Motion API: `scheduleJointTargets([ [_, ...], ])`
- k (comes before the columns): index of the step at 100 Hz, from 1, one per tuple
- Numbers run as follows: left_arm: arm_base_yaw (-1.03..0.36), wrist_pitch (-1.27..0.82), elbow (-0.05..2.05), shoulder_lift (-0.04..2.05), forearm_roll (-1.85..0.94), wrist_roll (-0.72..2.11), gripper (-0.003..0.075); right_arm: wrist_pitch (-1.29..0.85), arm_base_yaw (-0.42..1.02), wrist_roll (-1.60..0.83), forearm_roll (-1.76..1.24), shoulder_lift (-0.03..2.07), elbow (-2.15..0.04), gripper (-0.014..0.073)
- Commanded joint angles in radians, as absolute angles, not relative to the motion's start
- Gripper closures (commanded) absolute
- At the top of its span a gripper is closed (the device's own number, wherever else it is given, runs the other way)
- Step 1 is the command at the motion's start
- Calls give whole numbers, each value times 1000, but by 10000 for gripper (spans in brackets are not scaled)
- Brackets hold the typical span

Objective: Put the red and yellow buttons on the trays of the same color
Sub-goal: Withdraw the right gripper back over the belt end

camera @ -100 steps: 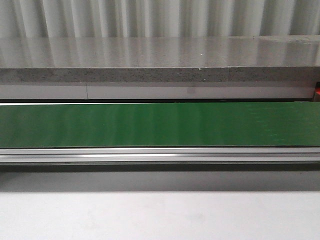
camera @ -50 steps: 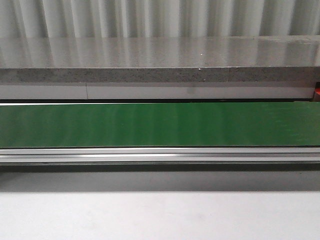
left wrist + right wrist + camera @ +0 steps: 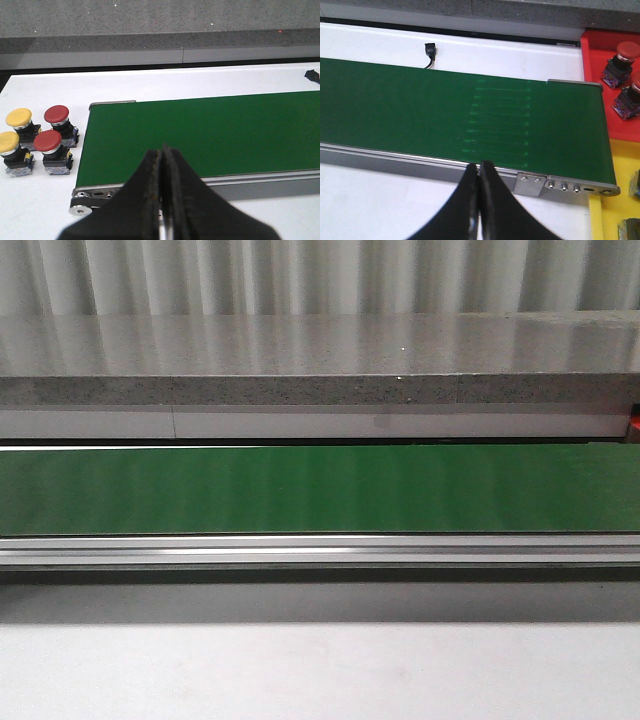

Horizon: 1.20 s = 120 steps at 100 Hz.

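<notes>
In the left wrist view two red buttons (image 3: pixel 56 115) (image 3: pixel 47 141) and two yellow buttons (image 3: pixel 18 118) (image 3: pixel 7 142) stand on the white table beside the end of the green conveyor belt (image 3: pixel 210 130). My left gripper (image 3: pixel 162 150) is shut and empty over the belt's near rail. In the right wrist view a red tray (image 3: pixel 600 80) holds two red buttons (image 3: pixel 626 50) (image 3: pixel 636 86), and a yellow tray (image 3: pixel 615 165) lies beside it with dark objects at the frame edge. My right gripper (image 3: pixel 480 164) is shut and empty at the belt's near rail.
The front view shows only the green belt (image 3: pixel 320 490), its aluminium rail (image 3: pixel 320 552) and a grey stone ledge (image 3: pixel 320 360) behind. A small black connector with a wire (image 3: pixel 429 50) lies on the white table beyond the belt.
</notes>
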<state>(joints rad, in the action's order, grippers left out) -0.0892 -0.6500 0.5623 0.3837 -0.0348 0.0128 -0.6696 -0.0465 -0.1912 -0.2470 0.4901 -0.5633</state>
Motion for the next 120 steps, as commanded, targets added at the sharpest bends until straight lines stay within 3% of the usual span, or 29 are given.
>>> scheduleJointTargets([
  [1,-96,-570,587,390,-45,13,720,-608,-43,-202,-250,490,-588,661],
  [10,-96,-570,587,390,-45,14,625,-608,-43,-202,-250,490,-588,661],
  [27,-96,-570,587,390,-41,14,270,-608,-43,-202,-250,490,-588,661],
  [36,-96,-566,587,390,-41,14,165,-608,-43,-202,-250,490,-588,661],
  [57,-96,-533,587,390,-16,0,176,-608,-43,-202,-250,490,-588,661],
  [72,-78,-521,606,447,154,-272,175,-608,-43,-202,-250,490,-588,661],
  [85,-38,-523,641,556,272,-440,175,-608,-43,-202,-250,490,-588,661],
  [120,136,-547,797,955,266,-516,175,-608,-43,-202,-250,490,-588,661],
])
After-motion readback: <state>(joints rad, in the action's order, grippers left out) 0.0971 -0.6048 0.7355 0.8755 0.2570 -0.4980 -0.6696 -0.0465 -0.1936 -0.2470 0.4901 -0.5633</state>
